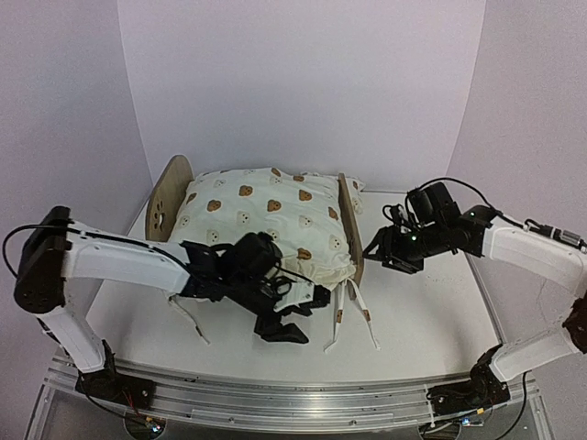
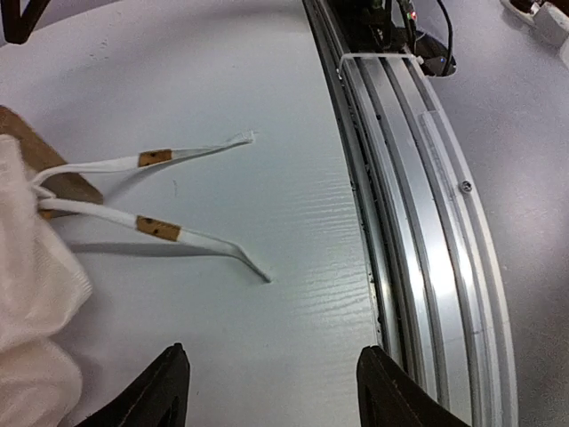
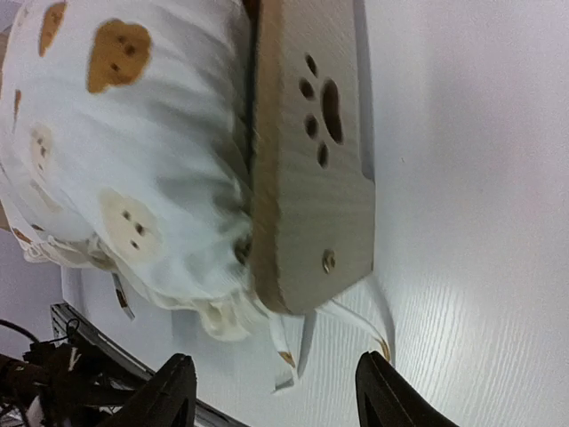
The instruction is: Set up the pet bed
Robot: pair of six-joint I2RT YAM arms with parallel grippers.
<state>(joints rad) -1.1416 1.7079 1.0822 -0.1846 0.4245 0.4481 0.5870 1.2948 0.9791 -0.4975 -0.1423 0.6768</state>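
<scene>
A: Light-wood pet bed (image 1: 168, 197) sits mid-table. The cream bear-print bedding (image 1: 266, 220) is heaped on it, bunched up against the footboard (image 3: 311, 178) on our right.

B: Grippers?

A: Left gripper (image 2: 271, 374) is low at the bedding's near edge, jaws apart, nothing between them. Right gripper (image 3: 271, 374) is just beside the footboard, likewise spread and empty.

B: So we judge the bedding laid, and the step in hand looks like tidying. The ties (image 2: 160, 229) trail loose across the table (image 1: 422, 312), unfastened.

A: Agreed. The next move likely calls for a low pinch on the near hem or on a tie, without snagging the footboard. We see no pillow.

B: Surface: white, with a faint wood-grain texture and an aluminium rail (image 2: 418, 222) along the near edge. Room: a plain pale-lilac backdrop (image 1: 303, 82) curving round behind the table.
</scene>
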